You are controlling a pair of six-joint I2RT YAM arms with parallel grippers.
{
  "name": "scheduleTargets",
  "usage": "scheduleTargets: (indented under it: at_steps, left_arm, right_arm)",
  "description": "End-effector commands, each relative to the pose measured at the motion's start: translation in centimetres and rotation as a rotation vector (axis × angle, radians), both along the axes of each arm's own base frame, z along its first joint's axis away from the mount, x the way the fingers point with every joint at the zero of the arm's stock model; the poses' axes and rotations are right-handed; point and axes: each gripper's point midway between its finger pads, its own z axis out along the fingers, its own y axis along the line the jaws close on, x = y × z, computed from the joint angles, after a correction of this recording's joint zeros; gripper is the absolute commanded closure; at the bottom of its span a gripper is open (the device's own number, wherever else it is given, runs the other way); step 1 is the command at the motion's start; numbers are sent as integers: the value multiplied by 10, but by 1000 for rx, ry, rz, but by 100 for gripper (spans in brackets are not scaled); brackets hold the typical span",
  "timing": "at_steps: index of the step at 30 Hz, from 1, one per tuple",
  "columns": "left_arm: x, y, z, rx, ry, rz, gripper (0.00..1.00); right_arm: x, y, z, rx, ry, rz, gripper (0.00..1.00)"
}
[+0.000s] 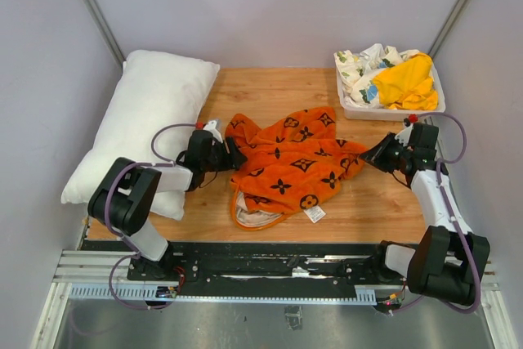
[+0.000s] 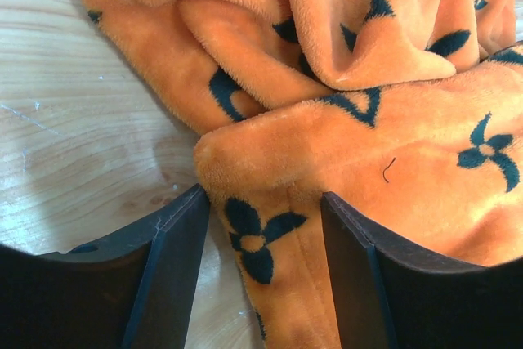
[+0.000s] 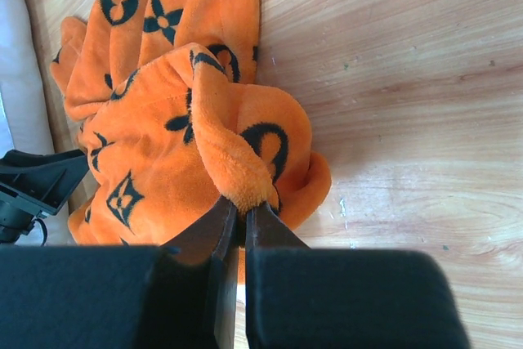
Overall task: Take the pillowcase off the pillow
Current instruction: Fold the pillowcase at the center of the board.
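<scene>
The orange pillowcase (image 1: pixel 290 165) with black motifs lies crumpled in the middle of the wooden table, its pale lining showing at the near edge. The white pillow (image 1: pixel 143 120) lies bare along the left side, apart from the case. My left gripper (image 1: pixel 234 155) is open at the case's left edge; in the left wrist view a fold of the pillowcase (image 2: pixel 270 259) lies between its spread fingers (image 2: pixel 176 267). My right gripper (image 1: pixel 365 155) is shut on a pinch of the pillowcase (image 3: pixel 237 173) at its right edge, and the right gripper (image 3: pixel 243 217) shows its jaws pressed together on the fabric.
A white tray (image 1: pixel 433 71) at the back right holds a yellow cloth (image 1: pixel 406 81) and a white floral-print cloth (image 1: pixel 364 67). Grey walls enclose the table on three sides. The left arm's upper links reach over the pillow's near end.
</scene>
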Motion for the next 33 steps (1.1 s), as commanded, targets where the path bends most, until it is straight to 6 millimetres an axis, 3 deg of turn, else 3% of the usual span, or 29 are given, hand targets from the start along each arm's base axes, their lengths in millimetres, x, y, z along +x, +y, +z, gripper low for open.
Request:
scheduleTargets:
  at_steps: [1,4,9,13,15,20,26,30,33]
  left_arm:
    - [15,0,16,-8,-79,36,42]
    - [21,5,24,5,-123,54,50]
    - [26,-5,40,-26,-164,12,81]
    - [29,-4,49,-24,-188,20,86]
    - [33,2,52,3,-204,45,98]
    - [43,17,68,79,-260,102,100]
    - [45,35,102,132,-362,162,100]
    - [41,54,145,136,-476,251,100]
    - [46,70,192,142,-564,338,100]
  right_arm:
    - [-2,7,1,6,-27,40,99]
    - [-1,8,0,17,-26,43,99]
    - [1,10,4,24,-34,48,99]
    - [0,10,5,21,-38,51,99]
    - [0,10,4,21,-36,52,99]
    - [0,10,4,21,-39,54,99]
    - [0,11,10,9,-53,56,99]
    - [3,12,26,-112,-84,58,99]
    - [14,20,56,-184,-141,65,99]
